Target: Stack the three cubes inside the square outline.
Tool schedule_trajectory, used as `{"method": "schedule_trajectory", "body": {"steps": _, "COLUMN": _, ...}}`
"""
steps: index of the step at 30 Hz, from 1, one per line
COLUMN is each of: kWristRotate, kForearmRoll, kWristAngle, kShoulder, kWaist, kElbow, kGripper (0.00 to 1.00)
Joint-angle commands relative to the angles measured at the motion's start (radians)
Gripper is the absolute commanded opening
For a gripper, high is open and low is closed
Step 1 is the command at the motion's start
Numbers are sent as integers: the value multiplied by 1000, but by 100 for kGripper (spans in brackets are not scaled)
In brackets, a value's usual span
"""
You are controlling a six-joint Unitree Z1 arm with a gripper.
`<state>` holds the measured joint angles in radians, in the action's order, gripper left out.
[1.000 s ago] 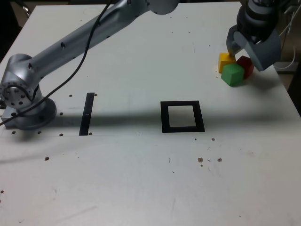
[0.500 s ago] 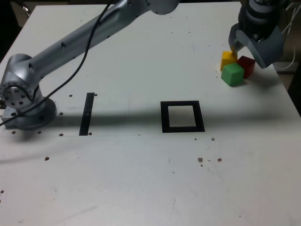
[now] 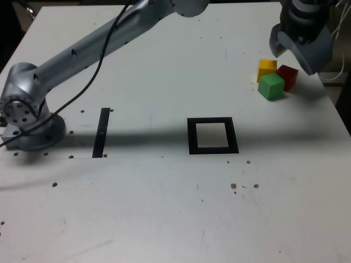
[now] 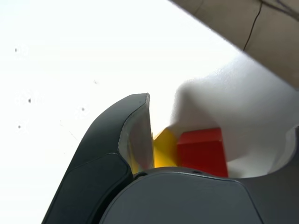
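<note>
Slightly rightward in the exterior view, the open grey end effector has moved; the matte yellow cube lies below-left of it.

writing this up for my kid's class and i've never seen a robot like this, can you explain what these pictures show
The machine is a single robot arm, fixed to the table at the exterior view's left and reaching across to the far right corner.

One picture is from a camera standing off the arm, seeing the whole scene. The other is from a camera on the arm's wrist, looking past its fingers.

On the pale table lie three small cubes, bunched together: yellow, green and red. Nearer the middle is a black square outline, and closer to the arm's base, a straight black strip.

The fingers are spread open above the cubes' corner of the table, and nothing is held. The cubes still need stacking inside the outline.
</note>
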<state>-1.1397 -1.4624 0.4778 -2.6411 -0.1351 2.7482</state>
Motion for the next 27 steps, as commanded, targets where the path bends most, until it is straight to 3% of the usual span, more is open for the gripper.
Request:
{"method": "schedule_trajectory", "body": {"steps": 1, "kWristRotate": -1, "kForearmRoll": 10, "kWristAngle": -5, "kShoulder": 1, "kWaist": 2, "kElbow": 12, "kGripper": 98}}
{"method": "schedule_trajectory", "body": {"steps": 11, "kWristRotate": 4, "kForearmRoll": 24, "kWristAngle": -35, "kShoulder": -7, "kWaist": 2, "kElbow": -19, "kGripper": 98}}
{"method": "schedule_trajectory", "body": {"steps": 27, "kWristRotate": 23, "kForearmRoll": -58, "kWristAngle": -26, "kShoulder": -7, "kWaist": 2, "kElbow": -74, "kGripper": 98}}
